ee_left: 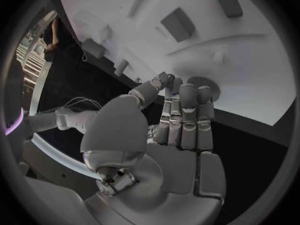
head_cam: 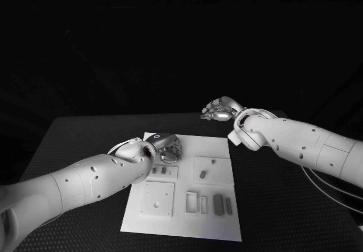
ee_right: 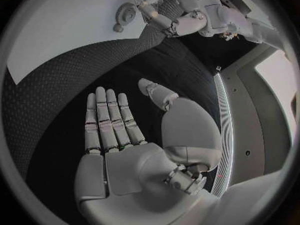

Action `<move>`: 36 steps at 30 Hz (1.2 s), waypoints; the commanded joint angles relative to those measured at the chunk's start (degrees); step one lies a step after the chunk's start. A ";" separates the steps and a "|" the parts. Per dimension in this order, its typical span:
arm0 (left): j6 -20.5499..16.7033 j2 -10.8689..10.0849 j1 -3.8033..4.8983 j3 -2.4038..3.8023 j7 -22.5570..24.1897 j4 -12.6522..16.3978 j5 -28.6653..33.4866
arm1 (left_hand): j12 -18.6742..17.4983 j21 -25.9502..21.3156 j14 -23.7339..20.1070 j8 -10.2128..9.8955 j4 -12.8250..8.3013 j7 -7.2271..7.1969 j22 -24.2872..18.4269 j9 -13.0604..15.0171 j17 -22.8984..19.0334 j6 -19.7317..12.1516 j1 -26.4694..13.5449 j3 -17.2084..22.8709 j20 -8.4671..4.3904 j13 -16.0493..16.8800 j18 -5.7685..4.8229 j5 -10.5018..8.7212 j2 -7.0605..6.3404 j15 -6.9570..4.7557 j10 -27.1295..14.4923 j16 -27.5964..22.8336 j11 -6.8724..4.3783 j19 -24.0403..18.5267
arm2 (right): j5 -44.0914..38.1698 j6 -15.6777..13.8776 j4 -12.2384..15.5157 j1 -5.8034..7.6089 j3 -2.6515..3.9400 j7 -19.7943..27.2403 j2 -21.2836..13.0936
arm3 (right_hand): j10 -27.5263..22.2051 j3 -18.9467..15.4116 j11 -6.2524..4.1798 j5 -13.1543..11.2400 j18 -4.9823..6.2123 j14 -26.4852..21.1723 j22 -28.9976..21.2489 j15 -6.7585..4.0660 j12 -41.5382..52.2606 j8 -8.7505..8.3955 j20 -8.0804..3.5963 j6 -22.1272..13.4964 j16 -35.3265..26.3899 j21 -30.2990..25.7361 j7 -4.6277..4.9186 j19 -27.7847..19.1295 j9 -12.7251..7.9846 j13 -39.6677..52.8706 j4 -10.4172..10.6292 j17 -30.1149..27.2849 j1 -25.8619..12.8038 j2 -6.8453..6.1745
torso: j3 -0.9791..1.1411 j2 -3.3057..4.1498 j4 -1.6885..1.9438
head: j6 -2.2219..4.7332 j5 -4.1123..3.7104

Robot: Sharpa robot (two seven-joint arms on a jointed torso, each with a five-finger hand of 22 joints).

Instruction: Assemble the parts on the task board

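The white task board point(head_cam: 181, 218) lies mid-table with small grey parts on it. My left hand point(head_cam: 163, 147) reaches over the board's far left corner. In the left wrist view its fingers point(ee_left: 187, 115) are curled and close together, their tips at the rim of a toothed gear point(ee_left: 205, 86) lying flat on the board point(ee_left: 250, 80). The right wrist view shows that gear point(ee_right: 127, 15) beside the left hand point(ee_right: 164, 16). My right hand point(head_cam: 221, 110) hovers past the board's far right corner, over the black table, fingers point(ee_right: 107, 120) partly open and holding nothing.
A short peg point(head_cam: 203, 173) lies in a square recess at mid-board. Upright blocks point(head_cam: 217, 203) stand near the front right, beside a raised square plate point(head_cam: 159, 198). More blocks point(ee_left: 178, 24) show past the left fingertips. Black table point(head_cam: 75, 136) surrounds the board.
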 commanded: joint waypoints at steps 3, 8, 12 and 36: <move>-0.16 -1.51 0.05 1.11 3.14 1.25 9.68 | -0.71 0.27 1.35 -0.03 -0.03 -0.07 1.03 -0.01 0.09 0.19 -0.55 0.42 -2.77 -0.02 0.68 0.43 0.59 -0.30 0.41 0.83 0.03 0.19 | 0.01 0.61 0.11 -0.02 0.02 0.55 -0.26 | 0.41 -0.40 0.14 0.25 -0.56 0.31 0.04 -0.02 -0.23 -0.30 0.30 -0.24 -0.29 -0.30 0.33 0.17 -0.11 -0.11 0.01 -0.08 0.33 -0.36 | 0.06 -0.14 0.21 | 0.17 0.11; 2.67 -3.95 0.35 1.75 3.44 3.36 10.88 | -0.76 0.25 1.37 -0.03 -0.07 -0.07 1.02 -0.03 0.11 0.21 -0.62 0.41 -2.76 -0.02 0.66 0.44 0.60 -0.30 0.46 0.91 0.03 0.14 | 0.01 0.60 0.15 -0.02 0.02 0.53 -0.48 | 0.43 -0.45 0.13 0.29 -0.56 0.31 0.05 -0.02 -0.28 -0.29 0.31 -0.24 -0.31 -0.35 0.33 0.18 -0.14 -0.16 0.03 -0.12 0.33 -0.39 | 0.02 -0.21 0.38 | 0.18 0.15; 6.03 -5.90 1.05 1.74 3.69 3.91 10.69 | -0.82 0.25 1.36 -0.05 -0.14 -0.07 1.02 -0.04 0.11 0.18 -0.65 0.43 -2.76 -0.03 0.66 0.53 0.65 -0.30 0.48 0.95 0.03 0.11 | 0.01 0.62 0.13 -0.02 0.02 0.52 -0.61 | 0.44 -0.47 0.13 0.31 -0.56 0.31 0.06 -0.02 -0.31 -0.29 0.31 -0.25 -0.33 -0.38 0.33 0.18 -0.16 -0.19 0.03 -0.14 0.34 -0.40 | 0.01 -0.26 0.44 | 0.12 0.27; 6.68 -8.87 1.41 1.60 4.02 2.20 4.49 | -1.01 0.40 1.40 -0.04 -0.41 -0.09 1.06 -0.06 0.13 0.24 -0.64 0.46 -2.83 -0.03 0.71 0.82 0.60 -0.34 0.66 1.14 0.00 0.26 | 0.02 0.56 0.21 -0.02 0.02 0.57 -0.77 | 0.51 -0.57 0.13 0.43 -0.55 0.33 0.09 -0.02 -0.41 -0.27 0.32 -0.26 -0.39 -0.49 0.36 0.20 -0.23 -0.31 0.08 -0.22 0.35 -0.44 | -0.06 -0.09 0.21 | -0.09 0.53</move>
